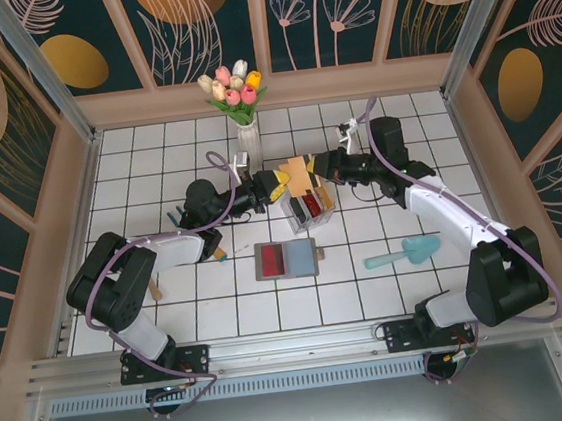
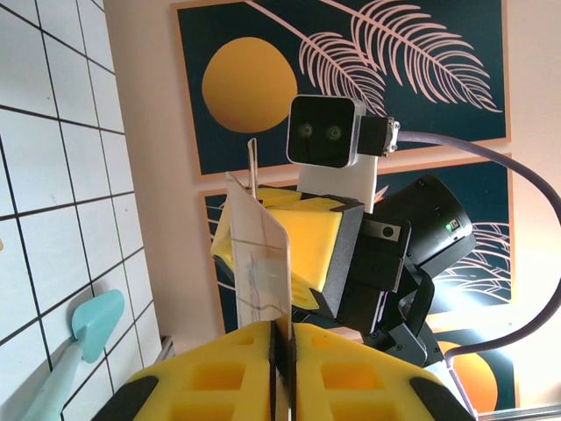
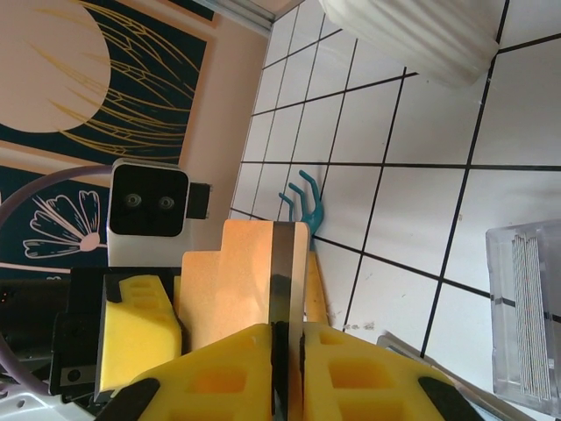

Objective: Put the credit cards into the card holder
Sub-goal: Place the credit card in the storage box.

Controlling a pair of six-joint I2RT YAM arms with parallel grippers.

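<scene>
On the table (image 1: pixel 171 312), between its middle and near edge, the card holder (image 1: pixel 286 260) is seen lying open. Behind it, above the clear rack (image 1: pixel 311 209), a tan credit card (image 1: pixel 302 173) is pinched from opposite sides by the left gripper (image 1: pixel 278 182) and the right gripper (image 1: pixel 324 164) — both closed narrowly on it. The card is judged light, stiff and slick — best gripped at one short edge, the leading end left free.

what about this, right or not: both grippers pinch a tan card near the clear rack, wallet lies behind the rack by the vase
No: the wallet lies in front of the clear rack, on its near side; the top external view shows it. The rest holds.
</scene>
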